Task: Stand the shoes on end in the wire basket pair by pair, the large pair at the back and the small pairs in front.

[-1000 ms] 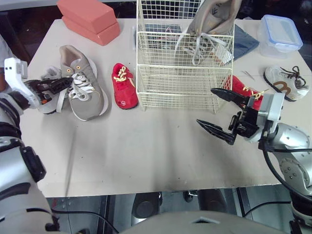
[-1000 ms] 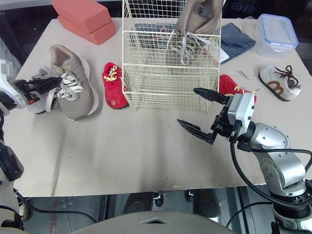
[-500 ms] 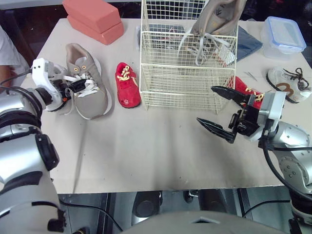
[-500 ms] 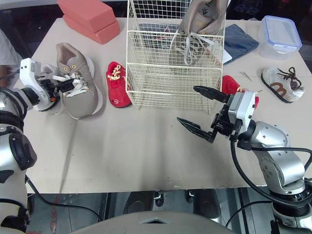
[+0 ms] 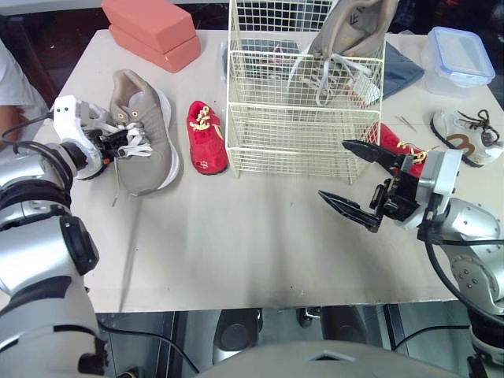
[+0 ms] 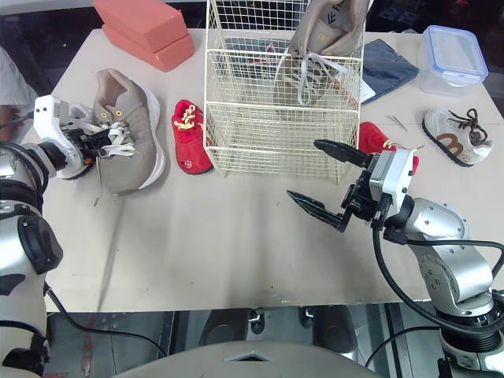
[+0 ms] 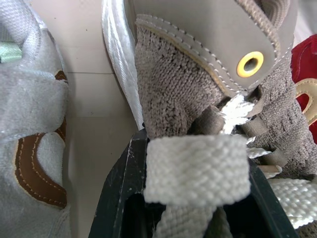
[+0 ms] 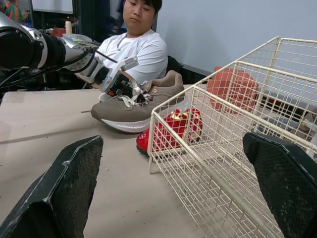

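Note:
A large tan shoe lies on the table left of the wire basket. My left gripper is at its laces, and in the left wrist view its fingers are shut on a white lace. A small grey shoe with a brown mark lies beside it. The other large tan shoe stands on end at the basket's back right. One small red shoe lies by the basket's left side, another to its right. My right gripper hovers open in front of the basket.
A small white shoe with brown trim lies at the far right. Two pink blocks sit at the back left, a lidded plastic box and blue cloth at the back right. A person in a white shirt sits past the table's left side.
My left gripper has moved in from the left onto the tan shoe's laces and closed on them; the shoe has turned slightly. The right arm has stayed still.

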You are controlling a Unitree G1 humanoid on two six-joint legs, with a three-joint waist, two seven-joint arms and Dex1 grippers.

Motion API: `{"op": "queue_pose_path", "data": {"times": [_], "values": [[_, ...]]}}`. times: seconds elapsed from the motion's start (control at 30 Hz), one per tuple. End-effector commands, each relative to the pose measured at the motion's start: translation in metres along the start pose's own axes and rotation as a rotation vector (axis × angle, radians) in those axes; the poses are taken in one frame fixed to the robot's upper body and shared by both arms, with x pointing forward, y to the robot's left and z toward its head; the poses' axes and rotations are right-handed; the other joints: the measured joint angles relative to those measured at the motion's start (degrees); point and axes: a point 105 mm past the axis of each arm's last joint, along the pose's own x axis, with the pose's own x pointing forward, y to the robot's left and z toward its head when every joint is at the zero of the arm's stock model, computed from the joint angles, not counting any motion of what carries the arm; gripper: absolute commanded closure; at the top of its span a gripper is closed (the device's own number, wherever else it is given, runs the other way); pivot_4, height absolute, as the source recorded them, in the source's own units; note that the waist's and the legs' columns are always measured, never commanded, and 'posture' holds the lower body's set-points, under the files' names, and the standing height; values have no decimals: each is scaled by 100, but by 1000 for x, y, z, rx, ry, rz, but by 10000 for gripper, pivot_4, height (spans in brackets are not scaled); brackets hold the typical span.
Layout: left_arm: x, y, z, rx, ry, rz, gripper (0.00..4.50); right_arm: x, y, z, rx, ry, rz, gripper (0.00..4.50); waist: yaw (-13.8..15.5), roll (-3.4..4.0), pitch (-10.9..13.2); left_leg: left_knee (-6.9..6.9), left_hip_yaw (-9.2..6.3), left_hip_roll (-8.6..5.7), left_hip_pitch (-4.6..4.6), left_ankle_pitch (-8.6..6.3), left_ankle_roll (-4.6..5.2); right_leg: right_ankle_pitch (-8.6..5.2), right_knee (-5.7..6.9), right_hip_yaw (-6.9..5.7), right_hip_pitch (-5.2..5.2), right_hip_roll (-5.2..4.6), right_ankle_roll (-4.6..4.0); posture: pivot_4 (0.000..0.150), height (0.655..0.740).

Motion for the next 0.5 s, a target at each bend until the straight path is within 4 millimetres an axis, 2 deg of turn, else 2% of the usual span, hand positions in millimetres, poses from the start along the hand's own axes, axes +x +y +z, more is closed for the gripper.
{"op": "queue_pose_path", "data": {"times": [0.03,0.13,0.23,0.27,0.37,0.4,0.5], "values": [[-13,5,35,42,-176,13,37264,0,1,14,-54,-35,11,0,-2,0,0,1,-1,0,-1,0,0,0,0,-1,0,0,0,1500,6860],[-29,3,72,95,-355,-2,37264,0,1,14,-50,-35,14,0,-8,-12,6,5,-5,2,-8,0,0,0,0,-6,-1,1,0,1500,6860],[-51,-10,116,139,-580,-77,37264,1,0,13,-45,-36,18,0,-13,-26,12,8,-4,2,-12,-1,0,1,-3,-5,-2,1,-1,1500,6860],[-56,-13,124,150,-623,-97,37264,1,0,13,-45,-36,19,0,-6,-32,11,9,-5,2,-12,-1,0,1,-3,-7,-2,1,-1,1500,6860],[-67,-33,151,201,-757,-174,37264,2,-1,14,-43,-44,23,0,4,-36,9,14,-7,2,-16,-1,0,0,-3,-13,0,-1,-1,1500,6860],[-69,-47,164,240,-813,-216,37264,3,-2,16,-42,-55,19,0,6,-36,9,14,-9,1,-16,-1,0,1,-3,-12,0,-2,-1,1500,6860],[-72,-72,184,292,-914,-279,37264,5,-5,18,-43,-73,7,0,10,-37,8,18,-8,0,-15,-1,1,1,-1,-11,1,-3,-1,1500,6860]]}}
